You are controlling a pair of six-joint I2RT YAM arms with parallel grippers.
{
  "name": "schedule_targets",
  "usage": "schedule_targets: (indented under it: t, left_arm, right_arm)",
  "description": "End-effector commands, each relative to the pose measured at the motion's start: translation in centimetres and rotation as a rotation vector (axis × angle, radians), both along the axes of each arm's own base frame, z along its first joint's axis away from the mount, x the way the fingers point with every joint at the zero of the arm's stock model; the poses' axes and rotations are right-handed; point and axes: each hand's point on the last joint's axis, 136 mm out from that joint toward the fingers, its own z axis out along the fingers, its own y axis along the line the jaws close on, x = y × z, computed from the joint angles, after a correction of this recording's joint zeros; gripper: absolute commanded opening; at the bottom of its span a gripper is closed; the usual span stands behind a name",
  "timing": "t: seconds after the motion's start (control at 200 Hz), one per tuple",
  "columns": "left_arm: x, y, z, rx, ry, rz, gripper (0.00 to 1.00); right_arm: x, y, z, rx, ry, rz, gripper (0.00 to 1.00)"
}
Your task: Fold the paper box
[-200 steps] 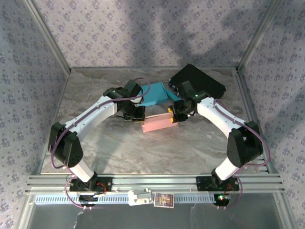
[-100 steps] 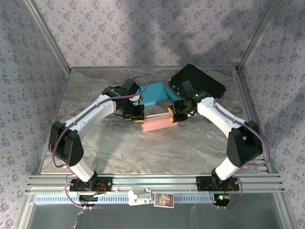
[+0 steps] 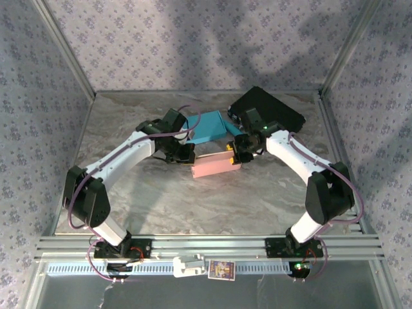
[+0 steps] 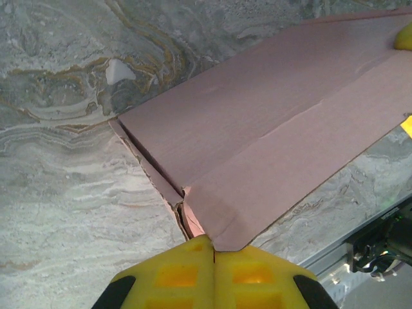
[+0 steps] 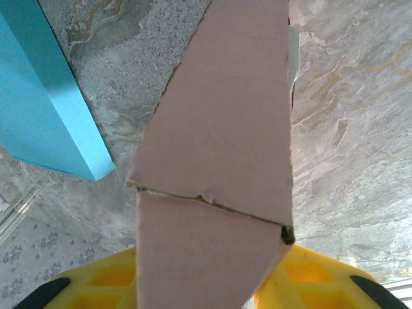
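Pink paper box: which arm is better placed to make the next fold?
Probably right. The right claw grips the pink box at its end, with a crease just beyond it. The left claw, pinched shut on the opposite corner, looks better as the anchor.

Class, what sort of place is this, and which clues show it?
Probably a robot lab work cell: an aluminium frame and patterned backdrop walls surround a marble-look table, with the left arm and right arm bolted at its near edge.

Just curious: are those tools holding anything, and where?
Both hold the pink paper box: left tool pinches a corner at one end, right tool clamps the opposite end.
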Motion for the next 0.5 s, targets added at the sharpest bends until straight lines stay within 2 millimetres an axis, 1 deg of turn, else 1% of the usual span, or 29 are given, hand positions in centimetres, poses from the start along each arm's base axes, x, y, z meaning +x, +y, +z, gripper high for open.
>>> schedule_targets:
  t: [0.0,0.11,0.345,0.41,0.495]
  left_arm:
    - [0.9,-0.4,-1.6,0.015,-0.063,-0.058,0.0]
    - [0.8,0.1,-2.2,0.057,-0.07,-0.077,0.0]
    - [0.5,1.2,-2.6,0.119,-0.09,-0.092,0.0]
    - [0.6,1.3,-2.4,0.127,-0.099,-0.091,0.0]
    - [0.7,1.1,-1.7,0.12,-0.12,-0.087,0.0]
  right_arm:
    - [-1.4,-0.2,-2.9,-0.048,0.108,0.015,0.37]
    - [-1.4,-0.4,-2.8,-0.055,0.105,0.019,0.37]
    - [-0.9,-0.5,-2.4,-0.069,0.081,0.045,0.36]
    - [-0.7,-0.6,-2.2,-0.076,0.072,0.053,0.36]
    - [-0.6,-0.6,-2.1,-0.078,0.068,0.057,0.36]
